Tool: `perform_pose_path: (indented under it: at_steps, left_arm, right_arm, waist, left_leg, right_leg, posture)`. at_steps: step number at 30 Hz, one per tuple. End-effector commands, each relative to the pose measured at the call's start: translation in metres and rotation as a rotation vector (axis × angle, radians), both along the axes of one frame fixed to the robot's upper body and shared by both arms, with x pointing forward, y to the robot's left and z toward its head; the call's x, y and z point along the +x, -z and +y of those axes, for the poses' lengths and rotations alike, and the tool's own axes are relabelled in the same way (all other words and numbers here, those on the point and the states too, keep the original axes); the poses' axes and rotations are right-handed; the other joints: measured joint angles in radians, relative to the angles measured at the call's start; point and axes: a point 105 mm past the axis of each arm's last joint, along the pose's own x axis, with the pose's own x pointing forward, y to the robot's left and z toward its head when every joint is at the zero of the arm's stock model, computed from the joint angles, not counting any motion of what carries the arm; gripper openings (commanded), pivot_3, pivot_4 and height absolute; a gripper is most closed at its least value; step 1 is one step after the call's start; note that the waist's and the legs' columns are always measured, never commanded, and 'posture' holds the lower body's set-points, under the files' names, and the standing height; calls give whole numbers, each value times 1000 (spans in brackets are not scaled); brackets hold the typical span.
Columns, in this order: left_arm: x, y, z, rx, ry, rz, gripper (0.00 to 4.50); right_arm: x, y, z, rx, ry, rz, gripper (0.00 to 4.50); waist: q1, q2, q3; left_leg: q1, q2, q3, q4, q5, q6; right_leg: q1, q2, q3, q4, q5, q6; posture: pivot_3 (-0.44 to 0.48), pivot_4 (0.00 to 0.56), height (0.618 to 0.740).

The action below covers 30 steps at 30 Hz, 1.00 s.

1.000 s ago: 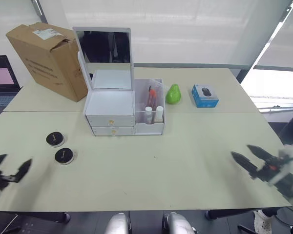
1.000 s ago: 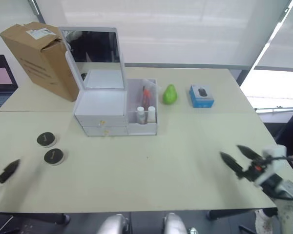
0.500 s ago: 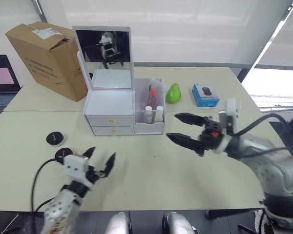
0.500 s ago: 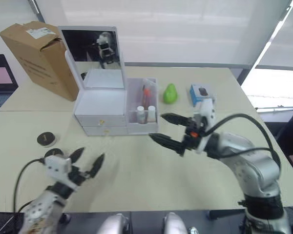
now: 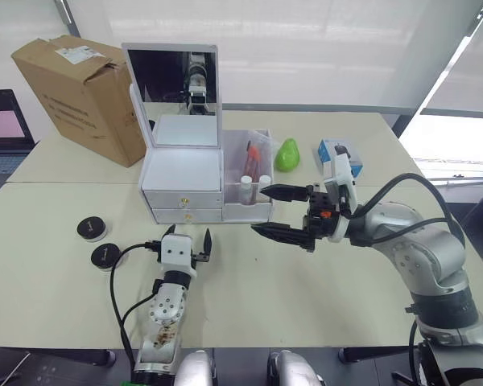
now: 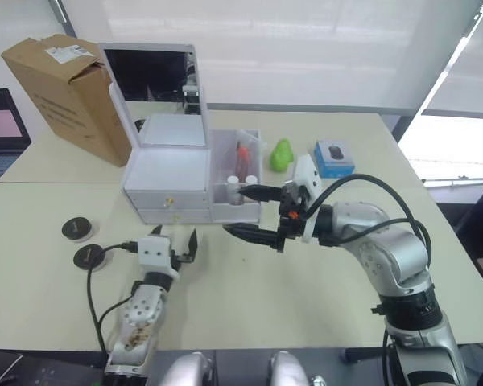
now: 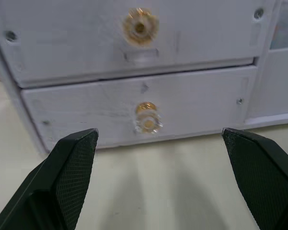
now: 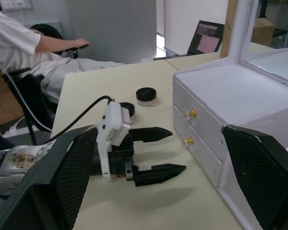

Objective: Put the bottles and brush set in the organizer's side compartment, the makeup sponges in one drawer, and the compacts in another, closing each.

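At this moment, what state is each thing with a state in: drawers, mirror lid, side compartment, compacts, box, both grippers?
Upper drawer: shut.
Lower drawer: shut.
Mirror lid: raised, upright.
Side compartment: holds two bottles and the brush set.
Compacts: two, lids on, out on the table.
Cardboard box: top flaps loose.
Left gripper: open, facing the drawers.
Right gripper: open, empty.

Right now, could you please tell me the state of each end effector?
Left end effector: open, holding nothing, facing the organizer's lower drawer.
Right end effector: open, holding nothing.
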Motion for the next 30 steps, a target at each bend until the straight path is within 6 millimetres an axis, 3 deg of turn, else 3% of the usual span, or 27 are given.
perform_pose_path:
  at_steps: [1, 17, 22, 30]
  left_arm:
    - [5, -11, -11, -18, 12, -67, 4432]
    - [18, -18, -2, -35, -88, -147, 4432]
    - [19, -16, 0, -48, -97, -137, 3311]
    - [19, -13, 3, -60, -108, -116, 753]
  right_arm:
    - [0, -12, -2, -8, -31, -71, 4500]
    - [2, -7, -3, -16, -15, -55, 4500]
    - [2, -8, -3, -11, -11, -55, 4500]
    - [1, -10, -4, -3, -7, -60, 4500]
  waist:
    - [-2, 0, 0]
    - [-2, 0, 0]
    - [-2, 0, 0]
    - [-2, 0, 0]
  left_leg:
    - [0, 0, 0, 0, 0, 0]
    - [0, 0, 0, 0, 0, 0]
    - [0, 0, 0, 0, 0, 0]
    - [0, 0, 0, 0, 0, 0]
  right_leg:
    - [0, 0, 0, 0, 0, 0]
    - [0, -1, -1, 0, 1, 0]
    - [0, -1, -1, 0, 2, 0]
    - [0, -1, -1, 0, 2, 0]
  posture:
    - [0, 150, 740]
    - [0, 150, 740]
    - [0, 150, 740]
    - [0, 150, 740]
